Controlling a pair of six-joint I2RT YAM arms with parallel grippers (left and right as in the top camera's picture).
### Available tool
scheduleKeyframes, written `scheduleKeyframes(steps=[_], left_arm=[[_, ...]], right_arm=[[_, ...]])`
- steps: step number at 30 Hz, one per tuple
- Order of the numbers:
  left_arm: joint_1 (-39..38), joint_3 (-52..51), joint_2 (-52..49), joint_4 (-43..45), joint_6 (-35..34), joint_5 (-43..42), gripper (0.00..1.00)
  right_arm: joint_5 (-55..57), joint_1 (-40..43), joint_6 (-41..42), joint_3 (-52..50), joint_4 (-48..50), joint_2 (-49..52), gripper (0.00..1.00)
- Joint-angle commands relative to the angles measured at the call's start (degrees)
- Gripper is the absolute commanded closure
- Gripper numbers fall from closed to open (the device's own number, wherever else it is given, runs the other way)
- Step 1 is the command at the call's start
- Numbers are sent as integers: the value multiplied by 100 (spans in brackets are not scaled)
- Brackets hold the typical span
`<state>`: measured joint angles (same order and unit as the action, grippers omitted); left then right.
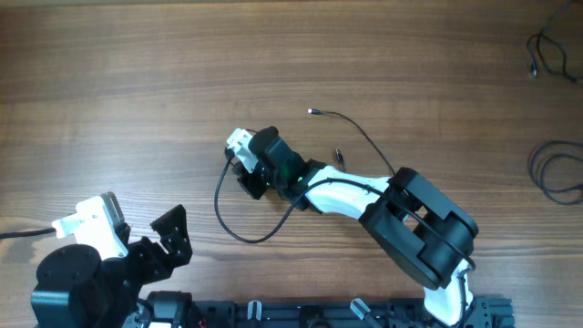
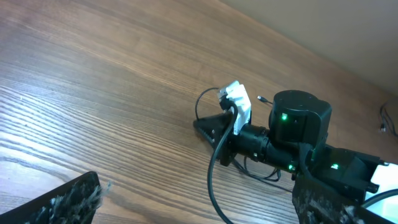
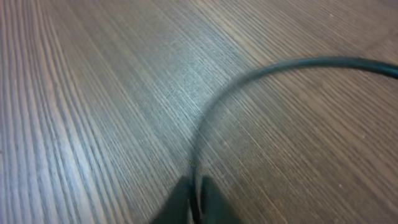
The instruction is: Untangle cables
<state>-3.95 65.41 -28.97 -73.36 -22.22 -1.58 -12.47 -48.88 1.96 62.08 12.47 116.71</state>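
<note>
**A:** What is the worktop (image 1: 109, 82) like?

**B:** Brown wood with a fine, straight grain. The right wrist view shows the grain close up as thin ridged lines.

**A:** And the cables?

**B:** Very thin, dark, round cords. The open loop beside the right gripper (image 1: 244, 171) is its wrist camera's lead. One cable lies in the middle, at that gripper's fingertips. A strand ending in a small metallic plug (image 1: 311, 111) curves from farther back toward the right arm. I cannot tell whether it is the same cord. Two more clumps lie well apart at the right edge, a far tangle (image 1: 545, 50) and a nearer coil (image 1: 556, 171). Only the overhead view shows both; the left wrist view catches a bit of one.

**A:** Is the right gripper holding anything?

**B:** Yes. In its wrist view the dark fingertips (image 3: 177, 202) are pressed together on the cable, which arcs away to the right, blurred. From overhead that pinch is not visible.

**A:** And the left gripper (image 1: 137, 228)?

**B:** It sits at the near left corner, spread wide, with nothing between its jaws and well apart from every cord. Its own view shows two rough dark fingers (image 2: 74, 199) at the bottom corners. It also shows the right gripper side-on, with a white block (image 2: 237, 102).
</note>
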Motion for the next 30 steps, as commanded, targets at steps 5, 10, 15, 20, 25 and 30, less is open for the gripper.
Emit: scheduleKeyframes(steps=[5, 10, 15, 20, 25, 30], left_arm=[[33, 7, 35, -4, -74, -70, 0], [33, 7, 35, -4, -74, -70, 0], [33, 7, 35, -4, -74, -70, 0], [33, 7, 35, -4, -74, -70, 0], [33, 7, 35, -4, -74, -70, 0], [33, 7, 35, -4, -74, -70, 0]], right_arm=[[-133, 162, 739, 68, -107, -1530, 96], [-133, 1019, 2277, 68, -811, -3130, 96], [160, 1891, 3407, 66, -1825, -3388, 96], [938, 2708, 4186, 42, -3191, -3088, 96], [1580, 3250, 3217, 42, -3182, -2391, 96], [1569, 3381, 2358, 42, -3014, -1631, 71]])
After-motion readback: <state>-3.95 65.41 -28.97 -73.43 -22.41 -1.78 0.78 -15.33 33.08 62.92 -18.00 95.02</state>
